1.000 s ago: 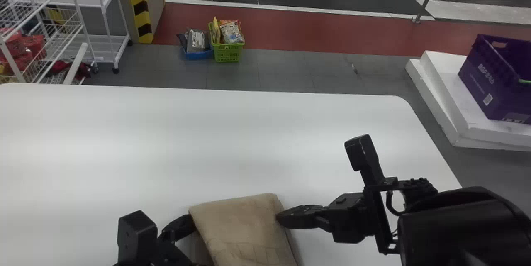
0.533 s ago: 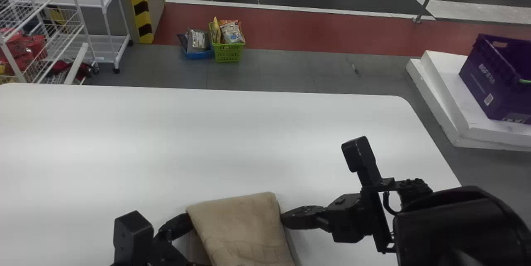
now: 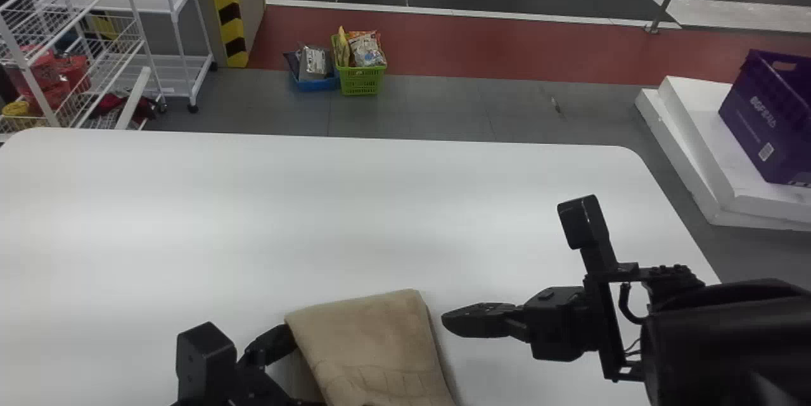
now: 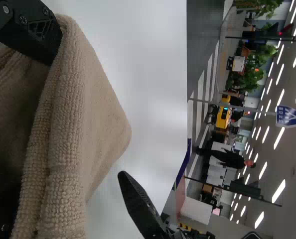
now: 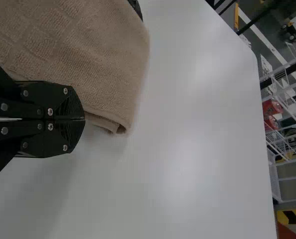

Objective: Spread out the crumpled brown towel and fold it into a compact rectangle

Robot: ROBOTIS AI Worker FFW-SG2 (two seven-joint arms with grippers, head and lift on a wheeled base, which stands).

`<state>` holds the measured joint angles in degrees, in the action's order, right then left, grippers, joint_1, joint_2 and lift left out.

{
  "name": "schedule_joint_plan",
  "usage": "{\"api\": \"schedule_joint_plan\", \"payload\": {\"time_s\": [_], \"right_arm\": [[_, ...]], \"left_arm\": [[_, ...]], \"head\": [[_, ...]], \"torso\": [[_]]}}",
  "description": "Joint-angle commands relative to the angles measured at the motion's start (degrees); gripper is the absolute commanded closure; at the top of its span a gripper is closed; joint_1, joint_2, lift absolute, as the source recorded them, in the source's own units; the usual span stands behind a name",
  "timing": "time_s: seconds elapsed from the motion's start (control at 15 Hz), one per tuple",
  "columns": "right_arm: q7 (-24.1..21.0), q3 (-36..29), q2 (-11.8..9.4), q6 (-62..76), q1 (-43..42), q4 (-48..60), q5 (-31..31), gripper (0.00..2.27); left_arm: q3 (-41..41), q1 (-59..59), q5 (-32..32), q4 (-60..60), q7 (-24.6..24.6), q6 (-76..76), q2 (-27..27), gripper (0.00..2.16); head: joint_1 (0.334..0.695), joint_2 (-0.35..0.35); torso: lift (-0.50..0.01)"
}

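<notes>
The brown towel lies folded in layers at the near middle of the table. At its left edge is my left gripper, partly hidden by the cloth. In the left wrist view my left gripper stands open, its fingers wide apart around the thick folded edge of the towel. Just right of the towel, with a small gap, is my right gripper. The right wrist view shows the right gripper shut and empty beside a corner of the towel.
The white table reaches beyond the towel to a rounded far right corner. Past it on the floor are a green basket, white wire shelves and a purple crate on white slabs.
My right gripper has moved right, away from the towel's right edge where it was before. The left gripper keeps its place at the left edge. The head view has shifted slightly.
</notes>
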<state>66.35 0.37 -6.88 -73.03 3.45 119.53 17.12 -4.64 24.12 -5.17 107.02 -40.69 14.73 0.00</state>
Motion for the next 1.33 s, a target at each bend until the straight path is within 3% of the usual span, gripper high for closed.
{"api": "schedule_joint_plan", "payload": {"time_s": [0.0,0.6,1.27], "right_arm": [[-0.8,1.2,0.4,-0.2,-1.1,-0.6,-0.5,1.54],[-3.2,6.5,1.6,2.8,-2.7,-7.5,1.0,1.54],[-3.9,6.3,1.4,2.6,-3.0,-7.8,3.6,1.54]], "left_arm": [[-1.0,0.1,0.0,0.0,0.0,0.0,-0.1,0.13],[-3.0,0.5,-0.3,0.5,0.3,0.2,-0.1,0.13],[4.0,1.1,0.1,1.3,0.0,0.0,-0.1,0.12]], "head": [[0.695,-0.119],[0.695,-0.1],[0.695,-0.042]], "torso": [[-0.127],[-0.127],[-0.127]]}}
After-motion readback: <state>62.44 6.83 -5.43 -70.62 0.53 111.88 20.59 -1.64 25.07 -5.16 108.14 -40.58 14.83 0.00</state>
